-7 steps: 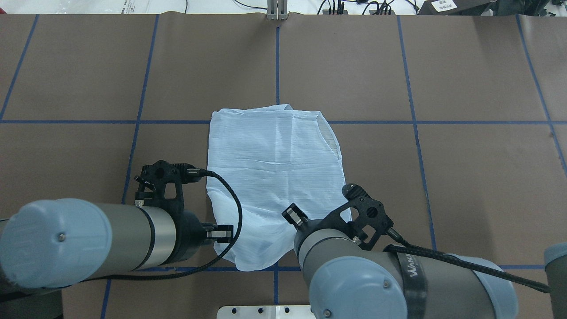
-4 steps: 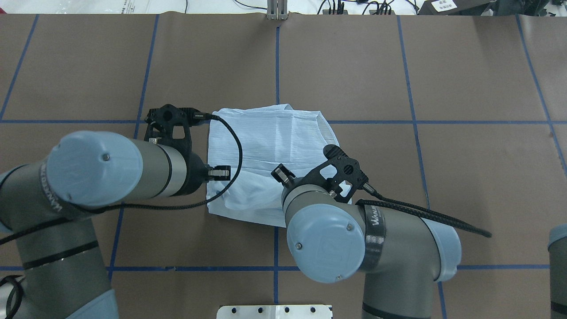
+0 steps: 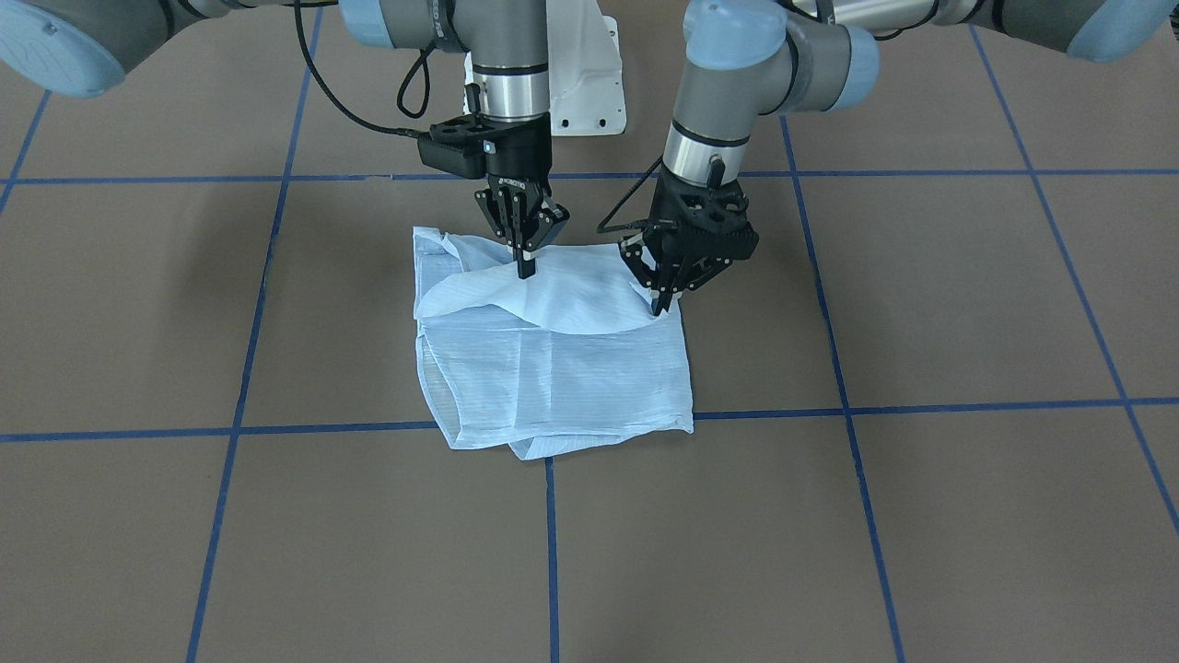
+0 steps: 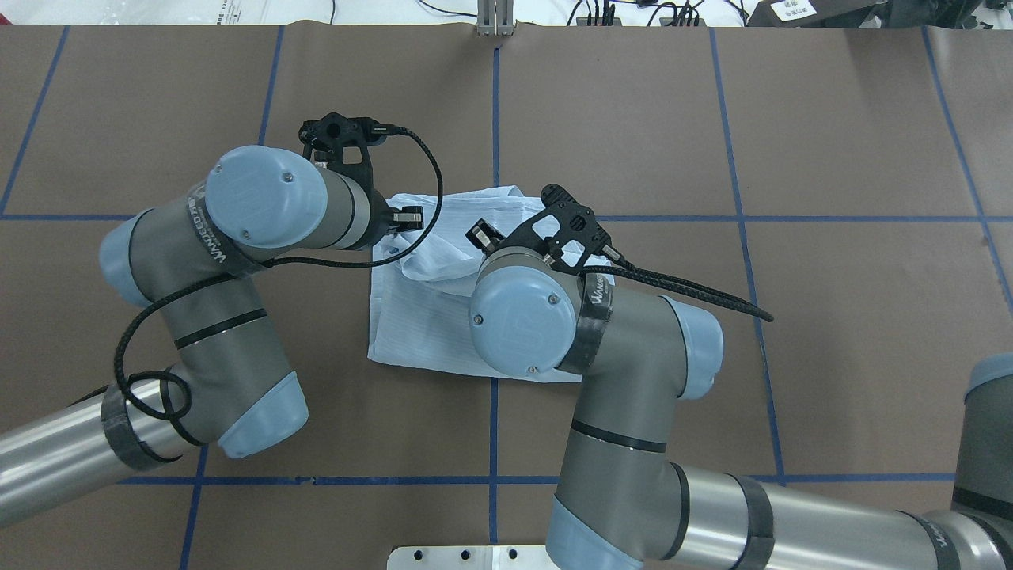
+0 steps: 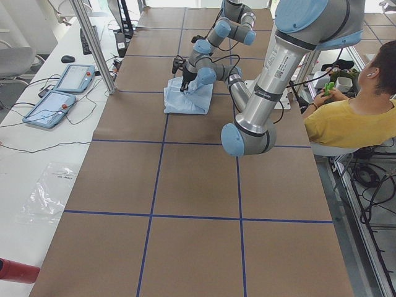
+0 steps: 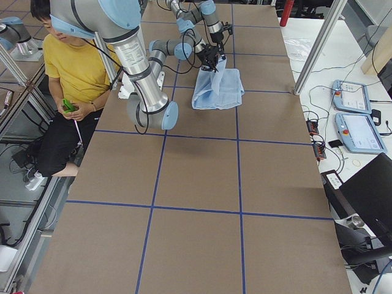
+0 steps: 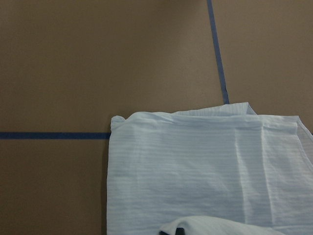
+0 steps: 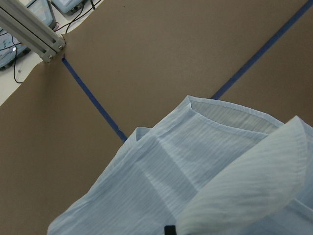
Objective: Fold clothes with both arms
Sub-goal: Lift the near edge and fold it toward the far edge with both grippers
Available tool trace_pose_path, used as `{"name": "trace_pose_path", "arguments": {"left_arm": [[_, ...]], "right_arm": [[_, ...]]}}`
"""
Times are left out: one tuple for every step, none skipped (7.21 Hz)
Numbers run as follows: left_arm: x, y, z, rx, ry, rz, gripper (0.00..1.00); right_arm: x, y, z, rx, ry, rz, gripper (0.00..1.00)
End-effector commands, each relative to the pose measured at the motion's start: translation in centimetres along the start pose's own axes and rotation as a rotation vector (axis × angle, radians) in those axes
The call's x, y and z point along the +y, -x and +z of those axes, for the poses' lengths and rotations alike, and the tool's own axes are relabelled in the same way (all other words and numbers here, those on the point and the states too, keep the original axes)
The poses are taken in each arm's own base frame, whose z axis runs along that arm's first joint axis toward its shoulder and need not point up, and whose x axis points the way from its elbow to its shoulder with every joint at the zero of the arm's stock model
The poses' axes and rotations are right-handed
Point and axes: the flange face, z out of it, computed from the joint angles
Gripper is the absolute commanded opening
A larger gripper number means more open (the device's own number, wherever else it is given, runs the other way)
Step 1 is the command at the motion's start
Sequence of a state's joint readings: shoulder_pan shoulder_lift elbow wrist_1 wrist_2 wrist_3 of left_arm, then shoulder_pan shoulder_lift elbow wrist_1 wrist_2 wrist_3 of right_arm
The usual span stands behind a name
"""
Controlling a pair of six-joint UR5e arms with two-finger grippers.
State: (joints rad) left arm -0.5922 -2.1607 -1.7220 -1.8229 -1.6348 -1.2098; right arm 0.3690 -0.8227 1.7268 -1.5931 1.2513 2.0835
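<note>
The pale blue shirt (image 3: pixel 553 368) lies folded on the brown surface (image 3: pixel 921 516), straight out from the white pedestal base (image 3: pixel 589 83), with its edge farthest from the base just past one of the blue tape lines (image 3: pixel 921 405). The part of the shirt nearest the base is raised and curled over into a loose flap that hangs above the flat layers. The right gripper (image 3: pixel 525 269) points down at a slant with its fingers pressed together on the flap's edge. The left gripper (image 3: pixel 659 308) pinches the flap's other corner, a little farther from the base (both wrist views show the flap's rim at their bottom edge, over the flat cloth). A second ago, in the overhead view, both grippers sat at the shirt's hem close to the base, and the cloth lay stretched out long and single. Since then the arms have carried that hem away from the base, over the rest of the shirt, passing about halfway at the earlier frame between. The shirt's outline on the surface is now much shorter, and its end away from the base has stayed where it was.
</note>
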Motion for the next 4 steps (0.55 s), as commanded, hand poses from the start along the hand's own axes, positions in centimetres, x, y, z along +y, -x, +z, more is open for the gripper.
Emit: {"name": "trace_pose_path", "arguments": {"left_arm": [[-0.9, 1.6, 6.9, -0.025, -0.044, -0.003, 0.00], [-0.8, 2.1, 8.1, -0.027, -0.044, 0.003, 0.00], [-1.2, 2.5, 8.2, -0.033, -0.048, 0.046, 0.98], [-1.6, 2.4, 7.5, -0.012, -0.059, 0.063, 1.00]], "right_arm": [[-0.4, 0.7, 6.5, 0.004, -0.036, -0.021, 0.00], [-0.9, 1.4, 8.4, 0.001, -0.049, -0.027, 0.00], [-1.6, 1.6, 9.6, 0.007, -0.056, -0.073, 0.63], [-2.1, 3.3, 8.6, -0.021, -0.045, -0.159, 1.00]]}}
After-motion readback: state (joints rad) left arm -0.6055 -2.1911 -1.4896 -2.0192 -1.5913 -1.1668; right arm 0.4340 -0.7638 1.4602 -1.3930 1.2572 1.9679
